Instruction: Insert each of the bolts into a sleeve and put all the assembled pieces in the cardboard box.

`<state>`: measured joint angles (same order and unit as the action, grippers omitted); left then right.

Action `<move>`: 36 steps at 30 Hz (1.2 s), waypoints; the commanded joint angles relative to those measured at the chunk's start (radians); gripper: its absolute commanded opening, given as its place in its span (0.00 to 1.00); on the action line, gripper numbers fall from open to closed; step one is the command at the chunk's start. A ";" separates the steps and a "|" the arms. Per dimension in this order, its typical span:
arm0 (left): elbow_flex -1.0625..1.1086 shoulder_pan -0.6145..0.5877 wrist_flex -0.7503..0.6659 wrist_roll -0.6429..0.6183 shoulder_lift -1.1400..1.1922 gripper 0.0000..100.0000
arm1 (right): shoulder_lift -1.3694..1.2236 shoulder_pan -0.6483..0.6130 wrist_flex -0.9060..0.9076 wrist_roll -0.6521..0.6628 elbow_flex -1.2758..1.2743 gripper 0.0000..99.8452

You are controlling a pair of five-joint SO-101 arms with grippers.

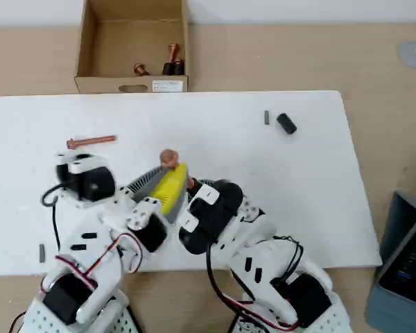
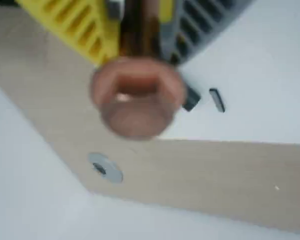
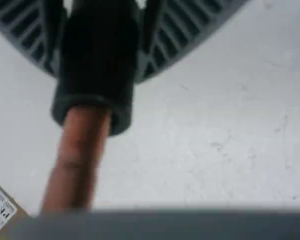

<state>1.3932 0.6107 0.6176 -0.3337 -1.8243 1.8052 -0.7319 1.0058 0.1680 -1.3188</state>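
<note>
A bolt [image 2: 137, 95] is clamped in the left tool [image 2: 140, 25]. Its head is at the far end and its long axis slants back to the right tool [image 3: 102, 30], which is closed on a black sleeve [image 3: 92, 80]. The shank is seen entering that sleeve. A second bolt [image 1: 90, 141] lies along the white board [image 1: 319, 208], and a loose sleeve [image 1: 286, 123] lies well apart amid open board. The cardboard box [image 1: 87, 48] stands on the counter [image 1: 374, 62] at the board's far edge.

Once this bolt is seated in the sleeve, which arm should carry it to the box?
Probably left: its gripper clamps the bolt, and the cardboard box lies nearer that arm. The right gripper holds the sleeve.
</note>
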 commanded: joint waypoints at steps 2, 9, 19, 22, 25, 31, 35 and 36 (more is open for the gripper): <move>0.032 0.043 -0.002 0.026 0.001 0.00 | 0.140 -0.033 -0.035 0.020 0.062 0.01; 0.066 0.080 0.012 0.021 0.001 0.00 | 0.140 -0.031 -0.035 0.020 0.064 0.01; 0.061 -0.018 0.032 0.021 0.001 0.18 | 0.140 -0.030 -0.035 0.017 0.054 0.01; 0.048 -0.069 0.032 0.029 0.001 0.20 | 0.140 -0.030 -0.035 0.017 0.045 0.01; 0.000 -0.100 0.038 0.029 0.001 0.20 | 0.140 -0.030 -0.035 0.017 0.031 0.01; -0.109 -0.140 0.040 0.031 0.002 0.20 | 0.140 -0.030 -0.035 0.015 0.019 0.01; -0.164 -0.203 0.040 0.031 0.002 0.17 | 0.140 -0.028 -0.034 0.011 0.019 0.01; -0.169 -0.229 0.040 0.034 0.002 0.13 | 0.140 -0.028 -0.034 0.011 0.018 0.01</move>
<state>1.2919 0.4342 0.6559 -0.3092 -1.8167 1.8052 -0.7518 0.9996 0.1772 -1.3157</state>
